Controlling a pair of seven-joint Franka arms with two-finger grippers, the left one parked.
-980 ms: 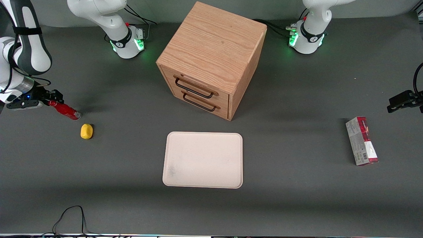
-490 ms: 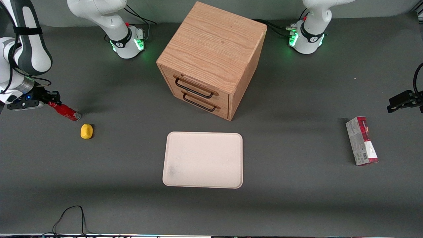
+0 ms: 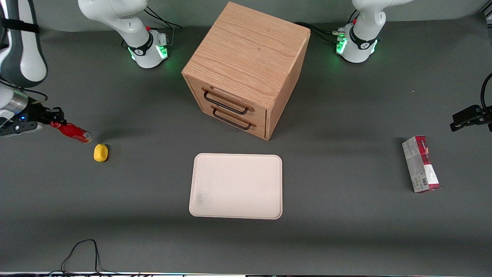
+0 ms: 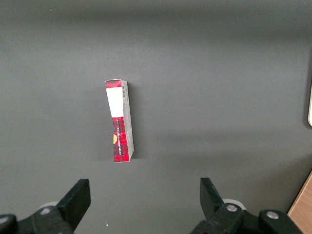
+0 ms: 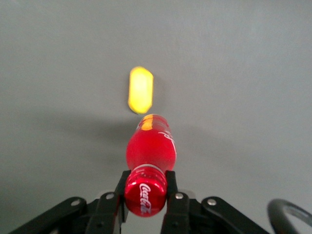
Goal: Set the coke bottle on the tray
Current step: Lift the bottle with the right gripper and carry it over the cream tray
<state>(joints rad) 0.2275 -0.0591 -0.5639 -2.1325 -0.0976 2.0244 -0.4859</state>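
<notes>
My right gripper (image 3: pixel 53 119) hangs at the working arm's end of the table, shut on the neck of the coke bottle (image 3: pixel 71 131), a slim red bottle that slants down with its silvery base lowest. In the right wrist view the gripper (image 5: pixel 145 187) clamps the bottle (image 5: pixel 150 147) just under its red cap, one black finger on each side. The bottle hangs clear of the table. The cream-white tray (image 3: pixel 236 186) lies flat mid-table, nearer the front camera than the wooden cabinet, with nothing on it.
A yellow lemon-like lump (image 3: pixel 100 152) lies on the table just under the bottle, also seen as the yellow lump (image 5: pixel 140 89). The wooden drawer cabinet (image 3: pixel 246 69) stands mid-table. A red-and-grey carton (image 3: pixel 421 164) lies toward the parked arm's end.
The gripper has risen, carrying the bottle with it. The bottle's base has lifted away from its shadow.
</notes>
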